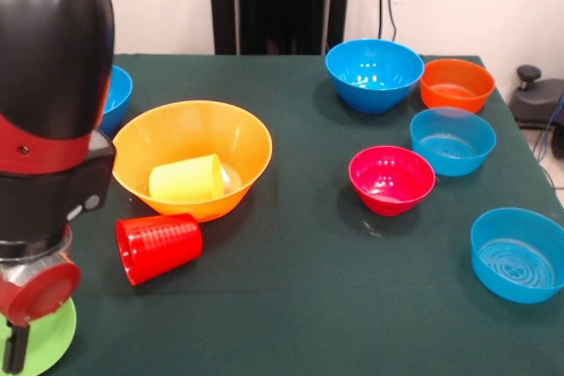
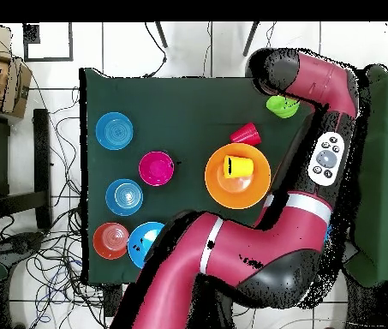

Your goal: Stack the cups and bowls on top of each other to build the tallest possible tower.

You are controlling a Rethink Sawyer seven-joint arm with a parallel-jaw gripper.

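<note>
The big yellow-orange bowl [image 1: 192, 158], base of the tower, sits on the green-clothed table [image 1: 291, 297] near the edge where the arm works, with the yellow cup [image 1: 187, 179] lying on its side inside it rather than standing. The red ribbed cup [image 1: 159, 246] lies tipped over on the cloth, just beside the bowl's rim on the side away from the robot's base. The light green bowl [image 1: 48, 336] sits at the table's corner, directly under the arm's wrist, and the gripper [image 1: 15, 351] hangs over it; only one dark finger shows at the picture's bottom edge, so whether the jaws are wide, narrow or closed on the bowl's rim cannot be told. If the green bowl is the piece in hand, the step likely calls for a firm pinch on its rim, a lift clear of the red cup, and a level release over the big bowl; the toppled yellow cup would probably make anything set on it sit crooked, so it may need righting first. Across the table wait a deep blue bowl [image 1: 374, 74], an orange bowl [image 1: 456, 84], a pink-red bowl [image 1: 391, 179] and two paler blue bowls [image 1: 452, 140] [image 1: 518, 254], all apart and unstacked. Another blue bowl [image 1: 117, 97] is half hidden behind the arm [image 1: 48, 85], and from overhead the arm covers the table's near edge and part of the green bowl.
</note>
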